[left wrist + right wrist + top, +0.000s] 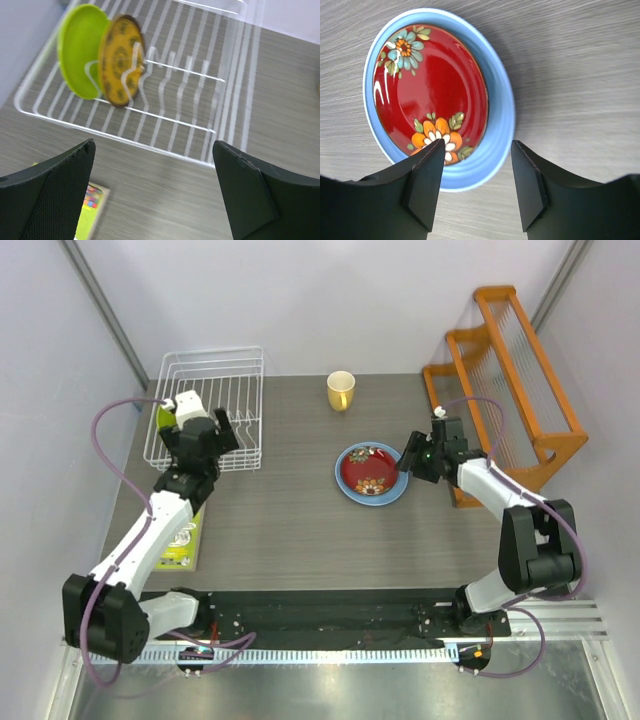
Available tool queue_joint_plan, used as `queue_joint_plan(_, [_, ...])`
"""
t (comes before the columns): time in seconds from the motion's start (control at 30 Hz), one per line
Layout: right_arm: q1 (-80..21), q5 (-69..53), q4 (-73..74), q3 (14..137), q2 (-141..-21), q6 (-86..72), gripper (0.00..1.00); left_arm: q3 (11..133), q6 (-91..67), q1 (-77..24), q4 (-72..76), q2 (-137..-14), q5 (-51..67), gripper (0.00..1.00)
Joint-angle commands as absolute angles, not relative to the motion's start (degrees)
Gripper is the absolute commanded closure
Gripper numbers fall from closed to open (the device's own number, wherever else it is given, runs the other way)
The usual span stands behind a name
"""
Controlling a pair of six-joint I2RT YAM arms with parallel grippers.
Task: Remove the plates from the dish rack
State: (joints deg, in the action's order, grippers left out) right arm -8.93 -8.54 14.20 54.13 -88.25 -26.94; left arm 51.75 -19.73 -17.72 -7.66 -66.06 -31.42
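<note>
Since the left pincer (154, 150) gapes empty by the rack (165, 118) at ten o'clock, a skewed reach may topple the seemingly loose yellow plate (120, 60); right pincer (476, 165) hangs released.

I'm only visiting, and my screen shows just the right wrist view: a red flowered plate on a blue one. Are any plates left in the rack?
Observer: Yes, two. A lime green plate and a yellow patterned plate stand upright in the dish rack.
Visitor: Is the other arm holding one?
Observer: No, the left gripper is open and empty, near the rack.
Visitor: Anything else around?
Observer: A yellow cup stands upright at the far side of the table.
</note>
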Motion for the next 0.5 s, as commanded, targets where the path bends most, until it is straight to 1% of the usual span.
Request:
queue_joint_plan(0.0, [-9.0, -4.0, 17.9, 56.9, -82.4, -24.4, 0.39, 57.6, -16.8, -10.7, -3.0, -70.6, -32.3, 0.01])
queue_joint_plan(0.13, [-9.0, -4.1, 18.0, 57.0, -81.4, -23.9, 0.39, 62.8, -14.9, -5.4, -1.1, -78.6, -30.9, 0.01])
queue_joint_plan(0.2, [-9.0, -3.9, 18.1, 57.0, -81.7, -23.6, 0.38, 66.4, -14.0, -4.7, -1.1, -83.9, -30.2, 0.0])
queue_joint_plan(0.37, [-9.0, -4.2, 18.0, 58.3, -84.2, -22.9, 0.38, 70.9, -16.3, -2.6, -0.3, -92.4, -28.9, 0.1])
queue_joint_plan(0.47, [-9.0, -4.5, 17.9, 59.1, -85.3, -22.7, 0.38, 73.3, -18.6, -2.1, -0.5, -97.2, -30.5, 0.1])
